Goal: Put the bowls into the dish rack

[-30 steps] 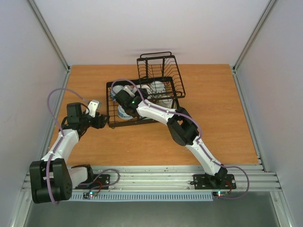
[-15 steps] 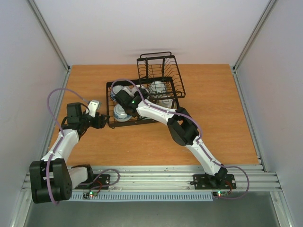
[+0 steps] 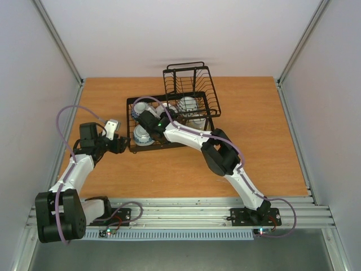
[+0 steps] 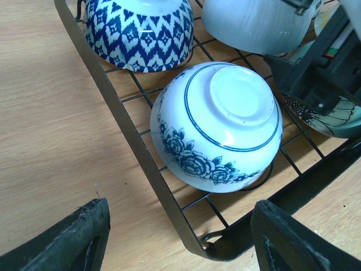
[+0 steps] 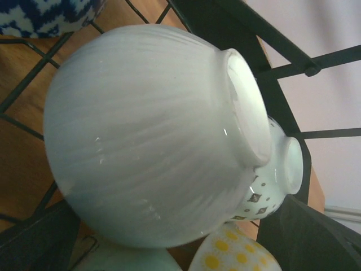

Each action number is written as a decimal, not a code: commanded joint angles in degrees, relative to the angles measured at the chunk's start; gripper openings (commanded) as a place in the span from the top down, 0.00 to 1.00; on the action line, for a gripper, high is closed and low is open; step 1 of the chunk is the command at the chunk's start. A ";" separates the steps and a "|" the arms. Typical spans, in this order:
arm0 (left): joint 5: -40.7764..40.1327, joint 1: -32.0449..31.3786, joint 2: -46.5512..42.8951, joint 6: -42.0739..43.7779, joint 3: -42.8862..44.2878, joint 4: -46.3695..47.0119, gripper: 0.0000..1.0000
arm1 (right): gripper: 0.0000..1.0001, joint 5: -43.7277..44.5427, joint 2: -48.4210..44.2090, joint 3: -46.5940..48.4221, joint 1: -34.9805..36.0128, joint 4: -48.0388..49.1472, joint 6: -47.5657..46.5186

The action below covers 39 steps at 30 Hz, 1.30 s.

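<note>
Right tool (image 3: pixel 146 119), moved: shifted slightly since a second ago, jaws now wide and empty, off the blue floral bowl (image 4: pixel 217 127), which lies rim-down in the lower-left corner of the dish rack (image 4: pixel 141 152) in the overhead view; a pale ribbed bowl (image 5: pixel 146 135) fills its wrist view. Left tool (image 3: pixel 121 145): jaws well apart, holding nothing, over the desk (image 4: pixel 51 141) just left of the rack. Diamond-patterned bowl (image 4: pixel 141 34): upper left of the left wrist view, inside the rack.

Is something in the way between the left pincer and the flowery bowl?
Yes. The dish rack's rim runs across between the left pincer and the flowery bowl, which lies upside down inside the rack. Nothing else visible blocks it.
</note>
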 commanded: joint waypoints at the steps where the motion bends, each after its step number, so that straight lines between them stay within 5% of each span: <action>1: 0.73 0.36 0.19 0.77 1.00 1.22 0.30 | 0.02 0.32 -4.80 -0.73 1.26 1.34 1.36; 19: 0.58 0.36 -0.24 0.66 0.96 1.32 0.30 | 0.02 2.22 -17.23 -9.02 6.46 0.73 5.67; 28: -0.26 0.45 -0.36 0.50 0.45 2.27 0.30 | 0.02 -10.83 -28.11 -18.43 12.43 -4.86 16.28; 39: -0.37 0.66 -0.80 0.20 -0.36 3.72 0.30 | 0.02 -32.00 -55.40 -49.75 15.54 9.02 31.91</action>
